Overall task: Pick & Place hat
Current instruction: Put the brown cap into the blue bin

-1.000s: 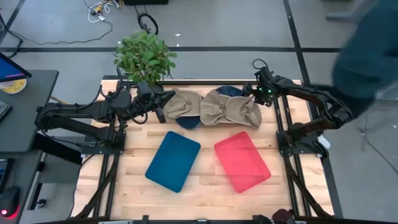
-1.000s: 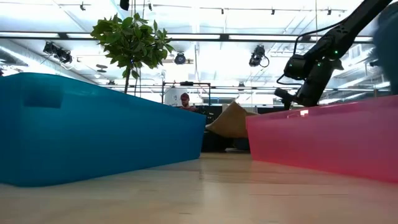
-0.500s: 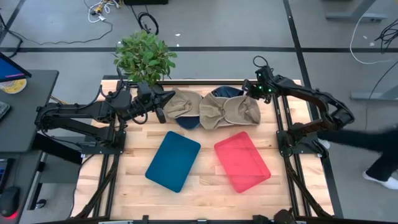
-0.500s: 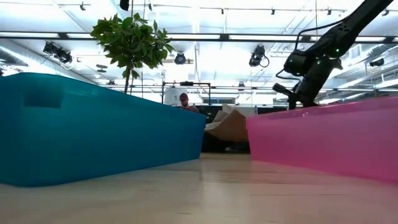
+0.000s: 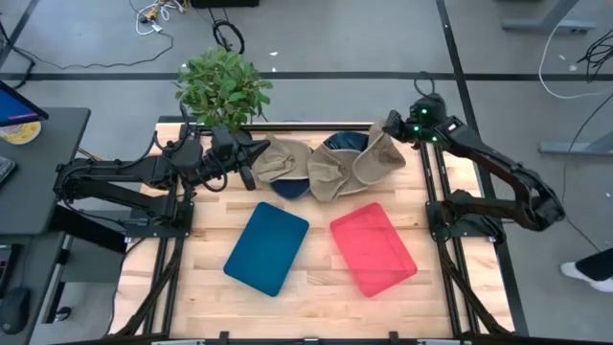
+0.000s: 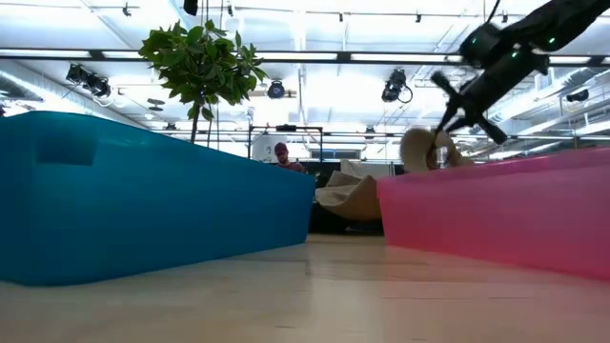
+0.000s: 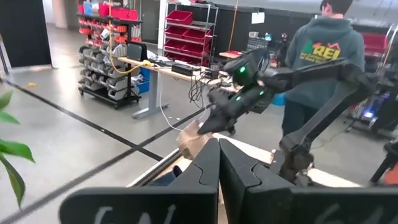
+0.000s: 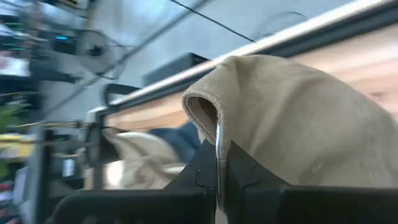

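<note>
The right gripper [image 5: 391,128] pinches the edge of a tan hat [image 5: 356,165], lifting it at the table's [image 5: 316,287] back edge. The left gripper [image 5: 247,165] is pressed together beside another hat [image 5: 278,159]. The blue bin [image 5: 266,247] and pink bin [image 5: 373,248] hold nothing.

Bright overhead strip lights [image 6: 400,57]; right wrist view motion-blurred

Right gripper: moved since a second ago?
Yes. The right gripper, shut on the tan hat, has risen, lifting the hat's edge.
</note>
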